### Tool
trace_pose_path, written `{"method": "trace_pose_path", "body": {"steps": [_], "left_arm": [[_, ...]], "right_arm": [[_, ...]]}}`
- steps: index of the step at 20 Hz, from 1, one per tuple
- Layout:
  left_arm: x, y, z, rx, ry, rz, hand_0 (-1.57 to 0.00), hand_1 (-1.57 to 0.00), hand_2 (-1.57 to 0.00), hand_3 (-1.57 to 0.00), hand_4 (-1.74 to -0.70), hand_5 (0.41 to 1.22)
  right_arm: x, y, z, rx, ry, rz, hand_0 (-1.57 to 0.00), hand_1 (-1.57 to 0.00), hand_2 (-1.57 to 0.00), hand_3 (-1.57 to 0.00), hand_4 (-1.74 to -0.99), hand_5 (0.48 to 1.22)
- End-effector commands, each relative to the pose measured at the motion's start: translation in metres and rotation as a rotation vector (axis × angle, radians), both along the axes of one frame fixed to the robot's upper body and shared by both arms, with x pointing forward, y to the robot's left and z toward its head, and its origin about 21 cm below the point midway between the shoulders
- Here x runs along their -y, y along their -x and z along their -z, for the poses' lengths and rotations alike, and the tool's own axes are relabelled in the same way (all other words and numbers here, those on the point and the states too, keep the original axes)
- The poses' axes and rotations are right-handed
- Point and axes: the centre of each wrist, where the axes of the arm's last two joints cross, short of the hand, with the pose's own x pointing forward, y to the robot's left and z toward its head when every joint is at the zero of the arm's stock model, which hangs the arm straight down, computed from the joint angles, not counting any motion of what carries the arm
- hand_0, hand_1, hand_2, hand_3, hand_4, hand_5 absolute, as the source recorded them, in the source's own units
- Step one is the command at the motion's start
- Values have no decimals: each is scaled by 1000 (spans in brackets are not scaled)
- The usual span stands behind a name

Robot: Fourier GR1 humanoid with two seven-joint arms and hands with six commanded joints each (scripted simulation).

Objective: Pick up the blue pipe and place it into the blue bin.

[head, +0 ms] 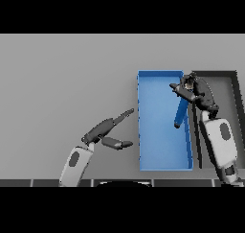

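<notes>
The blue pipe [181,111] hangs tilted over the right side of the blue bin [143,122], its lower end down inside the bin near the right wall. My right hand [198,90] is above the bin's far right corner, its fingers curled round the pipe's upper end. My left hand [107,131] rests over the table left of the bin, with fingers straight and thumb spread, holding nothing.
A dark grey bin [225,76] stands right of the blue bin, partly covered by my right arm. Bare grey table stretches to the left and behind both bins.
</notes>
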Motion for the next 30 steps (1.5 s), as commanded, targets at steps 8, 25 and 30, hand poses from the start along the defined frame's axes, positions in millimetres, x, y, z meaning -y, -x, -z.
{"method": "trace_pose_path", "body": {"steps": [8,25,30], "left_arm": [[0,-1,-1,-5,-14,-6,1,1,1,1,-878,425],[-1,2,-1,8,-10,-7,1,1,1,1,-888,429],[3,3,0,6,-8,0,1,1,1,1,-885,431]], "right_arm": [[-4,6,29,-305,151,123,-750,-684,-685,-403,-1413,1221],[-14,9,37,-400,507,-121,-16,-14,-14,-8,-1030,682],[-14,6,37,-399,505,-143,-6,-5,-5,-3,-1022,658]]}}
